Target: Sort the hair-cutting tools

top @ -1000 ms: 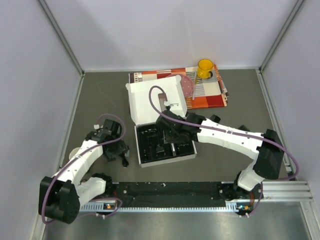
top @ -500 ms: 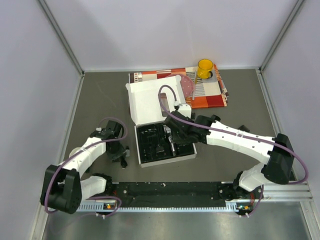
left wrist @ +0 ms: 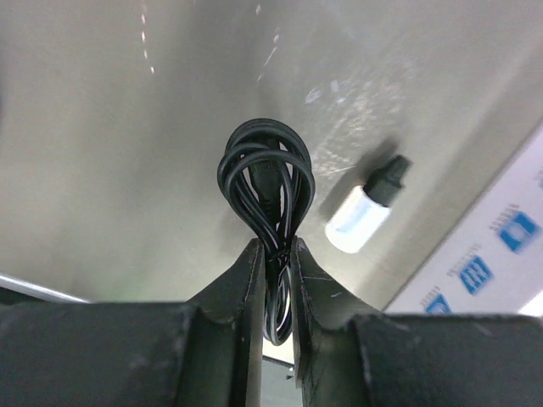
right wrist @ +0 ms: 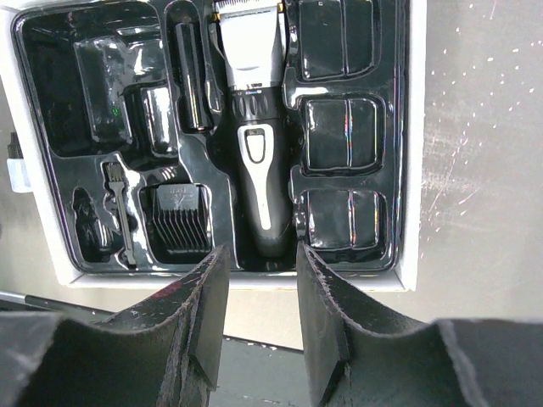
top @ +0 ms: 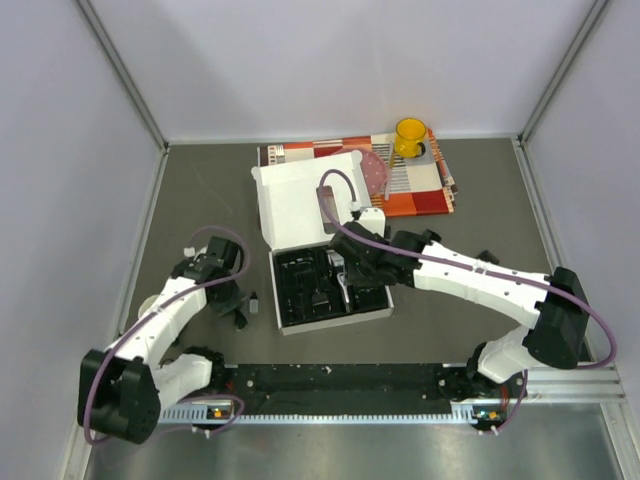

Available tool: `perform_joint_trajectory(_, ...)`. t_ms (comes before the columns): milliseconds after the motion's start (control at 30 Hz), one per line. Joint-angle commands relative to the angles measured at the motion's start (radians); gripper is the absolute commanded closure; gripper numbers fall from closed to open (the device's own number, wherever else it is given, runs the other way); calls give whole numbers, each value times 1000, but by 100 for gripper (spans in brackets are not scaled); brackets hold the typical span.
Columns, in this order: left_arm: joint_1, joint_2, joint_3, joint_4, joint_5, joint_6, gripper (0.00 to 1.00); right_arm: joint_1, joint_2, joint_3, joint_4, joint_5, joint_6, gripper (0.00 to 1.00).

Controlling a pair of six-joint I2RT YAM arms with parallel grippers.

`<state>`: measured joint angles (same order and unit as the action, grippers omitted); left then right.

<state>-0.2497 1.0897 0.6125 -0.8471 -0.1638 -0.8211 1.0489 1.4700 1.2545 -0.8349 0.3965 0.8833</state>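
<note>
Cord (left wrist: 267,182) coil pinched btwn left jaws, prob. firmly, long axis along them. Right jaws seen open over clipper (right wrist: 254,144).

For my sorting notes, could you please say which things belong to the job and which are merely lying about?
Job: black-and-silver electric clipper; black plastic guard comb; coiled black cord; thin black brush.
Lying about: yellow cup; orange patterned cloth.
</note>
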Motion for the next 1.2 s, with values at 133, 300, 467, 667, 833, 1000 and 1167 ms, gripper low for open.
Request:
perform_joint_trajectory(133,0,-146,208,-26,21,157,93,-13,-46,37,16,34,-12,62)
perform_joint_trajectory(300,-2,-131,270,-12,157,123,90,-18,-79,33,13,54,-9,62)
perform_joint_trajectory(467,-29,-90,251,100,336,-60,90,-24,-132,-1,7,64,8,62)
perform_joint_trajectory(667,-172,5,302,189,250,-174,91,-27,-207,-55,-13,71,29,62)
perform_joint_trajectory(833,-278,111,345,210,182,-269,93,-36,-263,-66,-23,85,23,61)
perform_joint_trajectory(1000,-373,192,346,266,75,-358,97,-41,-286,-75,-29,87,19,61)
perform_joint_trajectory(1167,-399,237,326,276,15,-443,98,-40,-316,-95,-33,88,8,60)
